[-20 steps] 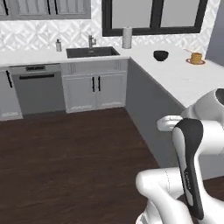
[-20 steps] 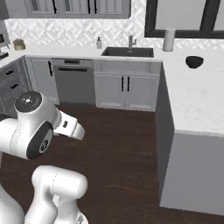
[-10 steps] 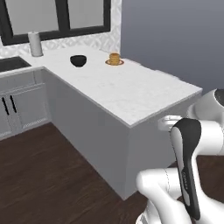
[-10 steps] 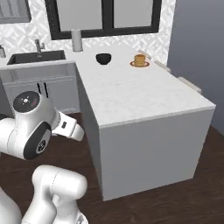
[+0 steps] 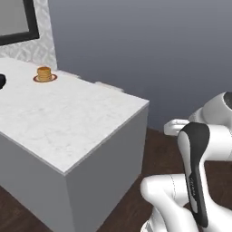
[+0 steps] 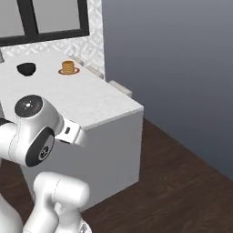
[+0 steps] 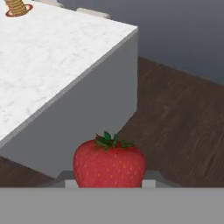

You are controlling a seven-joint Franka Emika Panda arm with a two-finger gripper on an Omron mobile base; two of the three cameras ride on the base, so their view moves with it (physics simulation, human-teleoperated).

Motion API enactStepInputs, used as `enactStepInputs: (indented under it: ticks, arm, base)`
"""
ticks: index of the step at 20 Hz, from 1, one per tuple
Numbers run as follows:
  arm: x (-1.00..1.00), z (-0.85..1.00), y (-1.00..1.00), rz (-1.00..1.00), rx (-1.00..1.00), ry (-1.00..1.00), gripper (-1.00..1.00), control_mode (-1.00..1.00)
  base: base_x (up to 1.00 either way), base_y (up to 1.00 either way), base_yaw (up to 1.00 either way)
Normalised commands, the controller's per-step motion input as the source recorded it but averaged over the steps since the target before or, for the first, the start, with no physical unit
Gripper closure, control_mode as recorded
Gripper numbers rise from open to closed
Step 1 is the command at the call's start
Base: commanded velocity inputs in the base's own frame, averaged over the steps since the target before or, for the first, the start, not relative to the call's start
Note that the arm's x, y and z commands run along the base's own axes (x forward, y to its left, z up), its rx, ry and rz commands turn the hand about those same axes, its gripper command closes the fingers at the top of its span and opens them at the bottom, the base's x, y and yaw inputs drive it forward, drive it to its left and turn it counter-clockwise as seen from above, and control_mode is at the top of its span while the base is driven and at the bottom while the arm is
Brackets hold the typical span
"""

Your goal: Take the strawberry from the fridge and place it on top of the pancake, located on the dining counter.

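A red strawberry (image 7: 109,164) with green leaves sits at the bottom of the hand view, and my gripper (image 7: 109,179) is shut on it, its tips mostly hidden behind the berry. The pancake (image 5: 44,74) (image 6: 68,67) (image 7: 16,6), a golden stack on a red-orange plate, stands at the far side of the white marble dining counter (image 5: 68,122) (image 6: 95,102) (image 7: 57,52). The berry is held off the counter's near corner, over the floor. The fridge is out of view.
A dark bowl (image 6: 26,68) rests on the counter left of the pancake. Pale low objects (image 5: 108,86) (image 6: 120,87) line the counter's far edge. Dark wood floor (image 7: 183,118) spreads to the right, with a plain grey wall (image 5: 158,45) behind it.
The base has swung round, so the whole scene shifted: sink and grey cabinets have left the views, and the counter's corner and the grey wall now stand in front.
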Motion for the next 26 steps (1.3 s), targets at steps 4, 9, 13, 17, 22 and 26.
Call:
enactStepInputs:
  ticks: [4, 9, 13, 17, 22, 26]
  arm:
    - [0.00, 0.00, 0.00, 0.00, 0.00, 0.00, 1.00, 1.00]
    - [0.00, 0.00, 0.00, 0.00, 0.00, 0.00, 1.00, 1.00]
    - [0.00, 0.00, 0.00, 0.00, 0.00, 0.00, 1.00, 1.00]
    - [0.00, 0.00, 0.00, 0.00, 0.00, 0.00, 1.00, 1.00]
    - [0.00, 0.00, 0.00, 0.00, 0.00, 0.00, 1.00, 1.00]
    - [0.00, 0.00, 0.00, 0.00, 0.00, 0.00, 1.00, 1.00]
  base:
    - [0.90, -0.99, -0.43]
    - [0.99, -0.89, -0.35]
    - [1.00, -0.67, -0.16]
    - [1.00, -0.43, -0.01]
    - [1.00, -0.18, 0.04]
    - [1.00, -0.03, 0.17]
